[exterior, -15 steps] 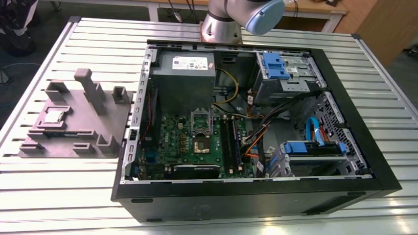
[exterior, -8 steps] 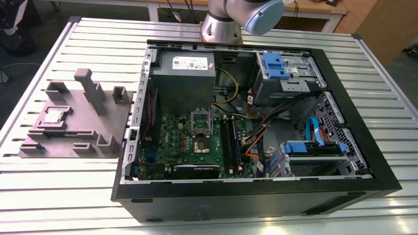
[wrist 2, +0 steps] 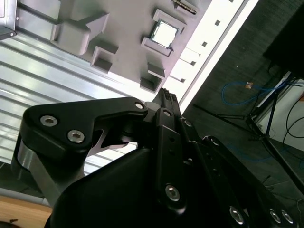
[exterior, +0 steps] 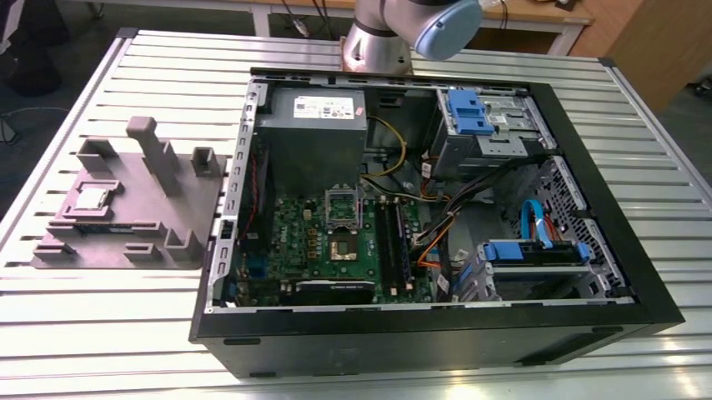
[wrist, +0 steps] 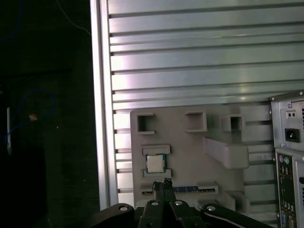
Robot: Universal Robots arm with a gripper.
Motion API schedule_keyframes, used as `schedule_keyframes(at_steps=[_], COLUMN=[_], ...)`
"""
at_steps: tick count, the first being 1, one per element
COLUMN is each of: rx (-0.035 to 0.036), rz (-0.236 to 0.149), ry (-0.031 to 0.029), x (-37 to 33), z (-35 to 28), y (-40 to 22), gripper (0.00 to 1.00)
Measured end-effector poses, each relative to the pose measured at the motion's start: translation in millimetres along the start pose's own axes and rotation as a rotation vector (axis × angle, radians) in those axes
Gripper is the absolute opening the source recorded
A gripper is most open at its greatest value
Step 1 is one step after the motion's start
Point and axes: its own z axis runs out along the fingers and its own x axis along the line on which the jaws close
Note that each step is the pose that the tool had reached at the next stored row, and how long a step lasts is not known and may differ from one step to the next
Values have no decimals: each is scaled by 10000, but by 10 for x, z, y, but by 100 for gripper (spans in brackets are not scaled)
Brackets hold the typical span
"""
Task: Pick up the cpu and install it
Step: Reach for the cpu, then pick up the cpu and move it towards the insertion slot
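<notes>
In the exterior view the arm (exterior: 384, 37) stands behind the open computer case (exterior: 445, 342) at the far side of the slatted bench (exterior: 100, 333), with a blue-capped joint (exterior: 451, 25) at its top. In both wrist views the jaws point down over the grey holder (wrist: 190, 152), above it and not touching it. They are closed tip to tip, with nothing between them. The cpu (wrist: 154, 163) lies flat in its square pocket on the holder, beside the case at the exterior view's left.
</notes>
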Motion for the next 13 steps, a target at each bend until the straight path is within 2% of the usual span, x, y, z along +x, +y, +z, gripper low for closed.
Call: schedule_keyframes(at_steps=[3, 13], rx=[-1, -2], rz=[2, 2], ry=[0, 0], x=[32, 36], z=[4, 3], y=[10, 10], gripper=[10, 10])
